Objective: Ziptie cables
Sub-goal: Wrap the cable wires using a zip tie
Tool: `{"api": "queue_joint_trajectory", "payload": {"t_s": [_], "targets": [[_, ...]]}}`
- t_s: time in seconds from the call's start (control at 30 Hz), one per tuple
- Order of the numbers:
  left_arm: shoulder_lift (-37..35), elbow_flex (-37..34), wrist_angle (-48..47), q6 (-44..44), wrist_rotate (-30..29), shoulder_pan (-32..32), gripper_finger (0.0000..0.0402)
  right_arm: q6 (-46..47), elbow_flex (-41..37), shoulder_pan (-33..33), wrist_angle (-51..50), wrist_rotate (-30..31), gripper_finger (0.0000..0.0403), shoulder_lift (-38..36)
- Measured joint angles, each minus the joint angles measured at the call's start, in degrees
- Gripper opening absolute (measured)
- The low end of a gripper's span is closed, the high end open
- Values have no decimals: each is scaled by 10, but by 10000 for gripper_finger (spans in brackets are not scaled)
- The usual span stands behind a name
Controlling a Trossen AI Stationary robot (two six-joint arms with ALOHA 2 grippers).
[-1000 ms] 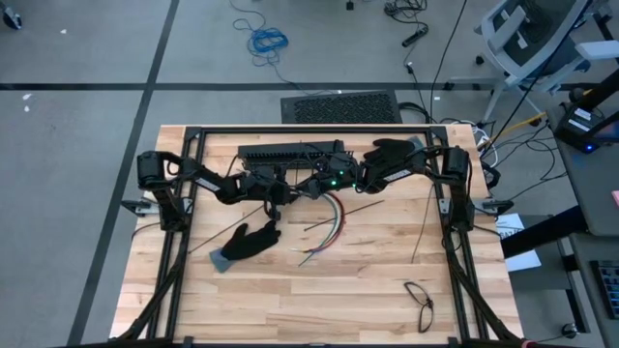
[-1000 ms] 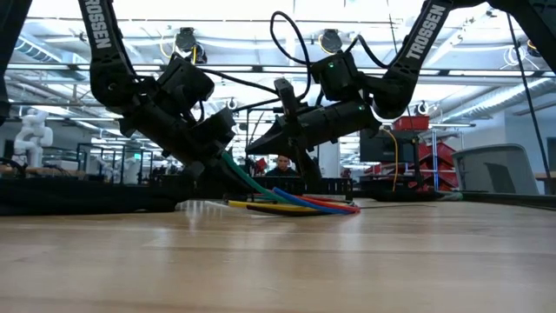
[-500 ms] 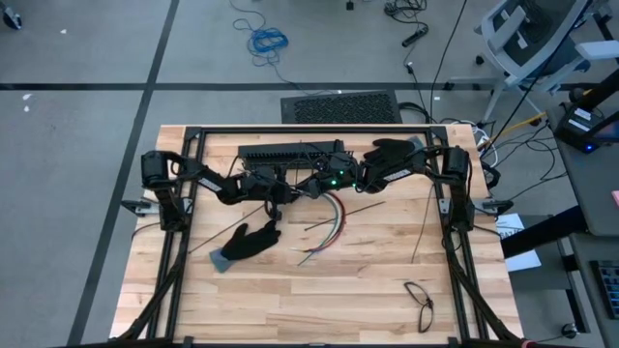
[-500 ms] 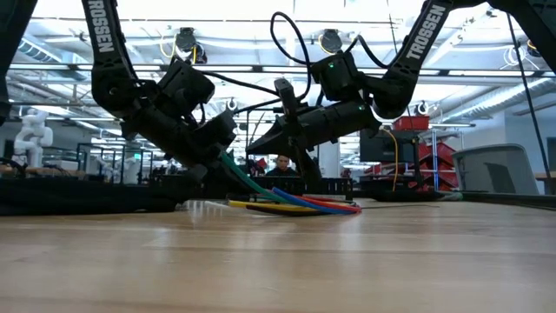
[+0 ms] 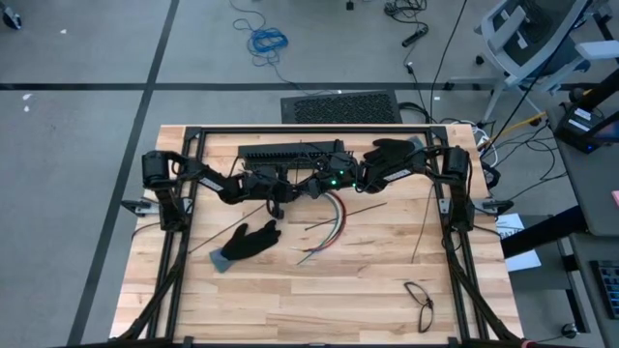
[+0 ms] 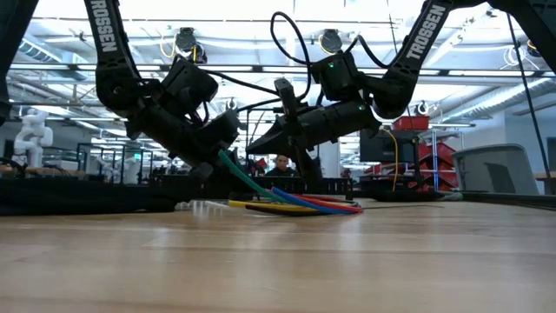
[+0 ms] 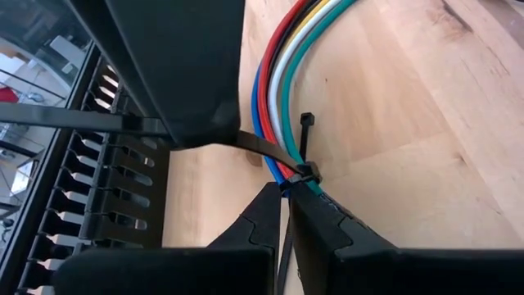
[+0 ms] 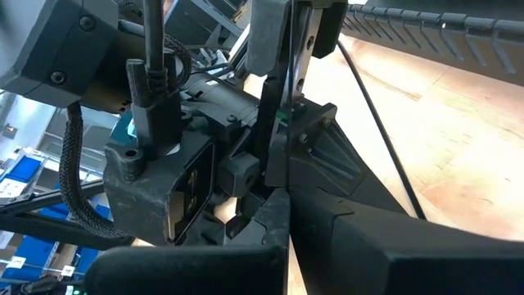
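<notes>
Near the table's back edge, the left gripper [image 7: 282,215] is pinched almost shut on the zip tie [image 7: 278,160] looped around the cables [image 7: 278,98]. The right gripper [image 8: 278,215], fully closed, meets it, both arms angled down.

Two dark arms are bearing white "TROSSEN" lettering, looping black cables, green indicator lights and blocky black fingers [image 7: 319,233].

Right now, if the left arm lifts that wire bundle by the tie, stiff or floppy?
Likely floppy: the wires fan out in loose curves past the zip tie. Probably light, being thin. The tied section should move together.
</notes>
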Motion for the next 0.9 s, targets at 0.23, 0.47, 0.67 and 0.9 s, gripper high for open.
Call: {"api": "queue_joint_trajectory", "payload": {"t_s": [0.23, 0.47, 0.67, 0.9], "targets": [[0, 1, 1, 0, -2, 0, 19, 0, 0, 0, 10, 0, 0, 0], [0, 1, -1, 0, -2, 0, 2, 0, 0, 0, 12, 0, 0, 0], [0, 1, -6, -11, -2, 0, 1, -3, 0, 0, 12, 0, 0, 0], [13, 0, -13, -40, 0, 0, 1, -3, 0, 0, 23, 3, 0, 0]]}}
